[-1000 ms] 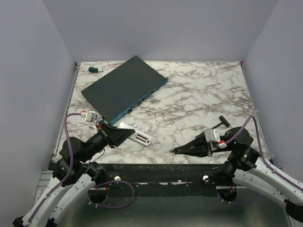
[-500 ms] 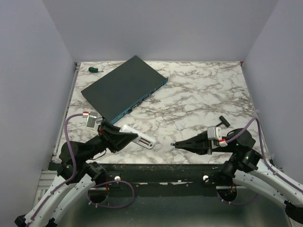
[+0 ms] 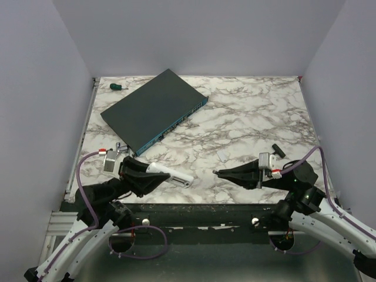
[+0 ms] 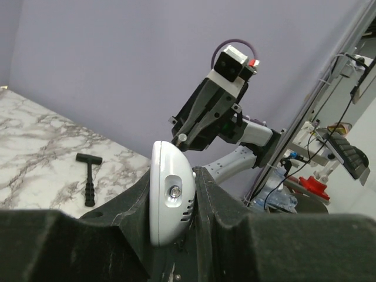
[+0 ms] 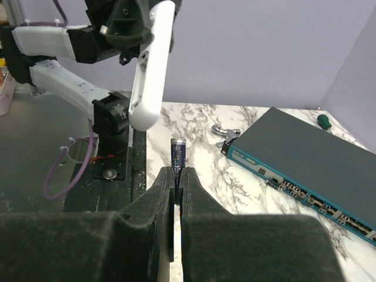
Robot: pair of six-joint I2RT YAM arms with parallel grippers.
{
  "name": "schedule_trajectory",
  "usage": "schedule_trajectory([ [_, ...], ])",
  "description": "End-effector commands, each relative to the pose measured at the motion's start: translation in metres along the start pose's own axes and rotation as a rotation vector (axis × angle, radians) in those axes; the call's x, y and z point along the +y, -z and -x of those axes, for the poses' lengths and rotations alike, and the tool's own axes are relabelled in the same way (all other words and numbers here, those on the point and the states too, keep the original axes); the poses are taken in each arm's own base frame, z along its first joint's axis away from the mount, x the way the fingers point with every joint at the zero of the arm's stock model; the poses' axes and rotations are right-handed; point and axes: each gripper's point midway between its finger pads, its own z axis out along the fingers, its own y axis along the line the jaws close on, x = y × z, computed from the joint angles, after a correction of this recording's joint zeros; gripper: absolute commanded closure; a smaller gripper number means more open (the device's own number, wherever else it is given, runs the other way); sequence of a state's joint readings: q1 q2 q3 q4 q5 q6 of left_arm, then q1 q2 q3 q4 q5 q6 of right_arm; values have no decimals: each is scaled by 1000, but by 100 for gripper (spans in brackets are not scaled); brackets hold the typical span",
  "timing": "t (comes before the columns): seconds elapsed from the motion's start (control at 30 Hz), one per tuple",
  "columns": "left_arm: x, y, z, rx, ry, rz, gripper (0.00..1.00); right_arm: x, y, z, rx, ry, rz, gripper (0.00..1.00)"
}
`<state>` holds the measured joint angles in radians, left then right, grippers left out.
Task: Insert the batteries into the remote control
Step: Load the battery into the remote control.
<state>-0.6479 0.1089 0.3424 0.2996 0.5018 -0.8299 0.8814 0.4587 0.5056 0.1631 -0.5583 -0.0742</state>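
Note:
My left gripper [image 3: 154,174] is shut on the white remote control [image 3: 171,174] and holds it off the table near the front edge, its free end pointing right. The left wrist view shows the remote's rounded end [image 4: 170,197] clamped between the pads. My right gripper [image 3: 226,173] is shut on a dark blue battery [image 5: 178,157] that sticks out past the fingertips, pointing left toward the remote [image 5: 150,69]. A small gap separates the battery tip from the remote. The right gripper [image 4: 191,126] also shows beyond the remote.
A large flat dark network box [image 3: 154,109] lies at the back left. A green-handled screwdriver [image 3: 117,86] lies behind it. A small black T-shaped tool [image 3: 276,151] lies at the right. A small white piece [image 3: 223,155] lies at centre. A metal piece [image 5: 226,133] sits by the box.
My left gripper lifted the remote and drew it slightly toward the front edge. My right gripper rose slightly and levelled with the battery, pointing at the remote.

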Motion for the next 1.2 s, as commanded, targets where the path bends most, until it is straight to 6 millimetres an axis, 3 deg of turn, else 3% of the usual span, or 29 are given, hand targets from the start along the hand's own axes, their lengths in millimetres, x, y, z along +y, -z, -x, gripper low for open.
schedule_trajectory([
  [0.0,-28,2,12,-39,-106,-136,100,-8,2,0,5,-14,-51,99],
  [0.83,-52,2,29,-47,-135,-198,100,-19,6,-8,24,-31,-130,99],
  [1.0,-44,0,30,-56,-90,-150,100,-20,7,-9,31,-46,-146,99],
  [1.17,-23,-5,31,-60,-4,-29,100,-38,7,-9,23,-205,-274,99],
])
